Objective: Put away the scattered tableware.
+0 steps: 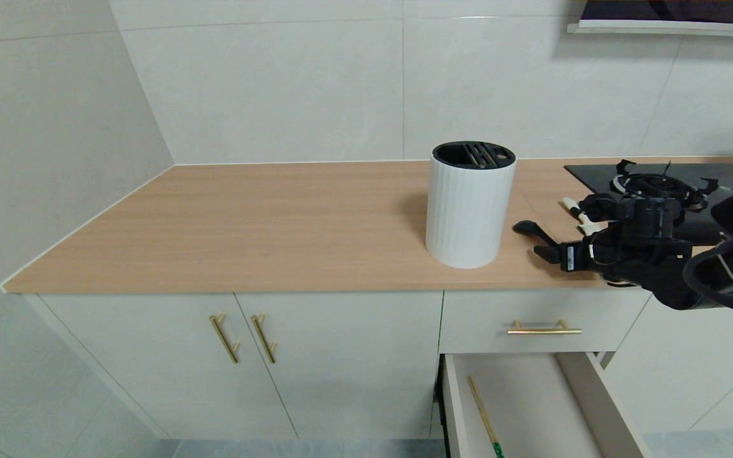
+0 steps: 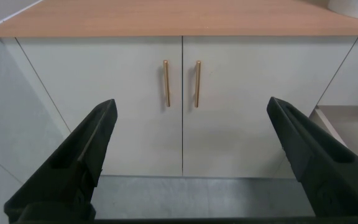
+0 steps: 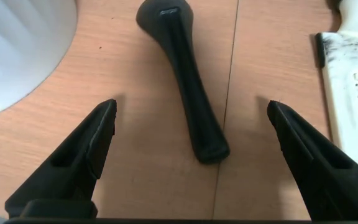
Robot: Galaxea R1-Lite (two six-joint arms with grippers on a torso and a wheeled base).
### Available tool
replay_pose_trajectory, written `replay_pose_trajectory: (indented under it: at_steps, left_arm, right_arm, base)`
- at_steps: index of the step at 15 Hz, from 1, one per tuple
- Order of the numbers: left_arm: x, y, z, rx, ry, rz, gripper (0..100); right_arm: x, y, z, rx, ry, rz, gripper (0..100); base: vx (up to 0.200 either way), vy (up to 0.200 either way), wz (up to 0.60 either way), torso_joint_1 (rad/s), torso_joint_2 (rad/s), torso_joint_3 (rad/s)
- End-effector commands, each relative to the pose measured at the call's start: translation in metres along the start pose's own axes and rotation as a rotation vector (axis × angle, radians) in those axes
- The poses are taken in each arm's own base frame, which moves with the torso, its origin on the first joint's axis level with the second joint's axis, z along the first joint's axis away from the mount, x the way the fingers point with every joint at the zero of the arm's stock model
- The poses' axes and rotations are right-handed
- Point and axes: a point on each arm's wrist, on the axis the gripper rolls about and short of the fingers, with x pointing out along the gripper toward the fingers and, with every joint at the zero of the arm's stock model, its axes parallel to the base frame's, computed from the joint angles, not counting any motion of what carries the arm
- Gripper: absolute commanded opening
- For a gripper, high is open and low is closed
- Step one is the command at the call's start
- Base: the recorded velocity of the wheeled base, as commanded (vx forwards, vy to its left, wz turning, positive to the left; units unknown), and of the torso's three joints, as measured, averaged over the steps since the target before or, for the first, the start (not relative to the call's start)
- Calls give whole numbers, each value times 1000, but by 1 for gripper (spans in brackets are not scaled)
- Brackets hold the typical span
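Lining up on the black handle (image 3: 180, 62)
It lies on the counter (image 3: 135, 168) beside the holder (image 3: 17, 50); my right gripper (image 3: 191, 109) hangs above, fingers (image 3: 73, 162) wide apart, so I should centre, descend straight, then close

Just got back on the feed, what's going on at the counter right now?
The right gripper hangs open over a black handle lying on the counter beside the white holder, a finger on either side, not yet gripping. A white-handled utensil lies next to it. The left gripper is open and empty, facing the cabinet doors. Below, the drawer stands open with one chopstick inside.
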Motion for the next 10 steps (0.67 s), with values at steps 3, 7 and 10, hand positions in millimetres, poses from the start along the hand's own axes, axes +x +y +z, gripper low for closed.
replay_pose_trajectory:
  at_steps: [3,7,10]
  left_arm:
    - [0,0,0,-1,0,1,100]
    - [0,0,0,-1,0,1,100]
    - [0,0,0,-1,0,1,100]
  right_arm:
    - [5,-2,-1,2,-1,0,100]
    - [10,-2,-7,4,11,-3,0]
    - [13,-2,-9,6,17,-3,0]
  base:
    - [0,0,0,0,0,0]
    - [0,0,0,0,0,0]
    - [0,0,0,0,0,0]
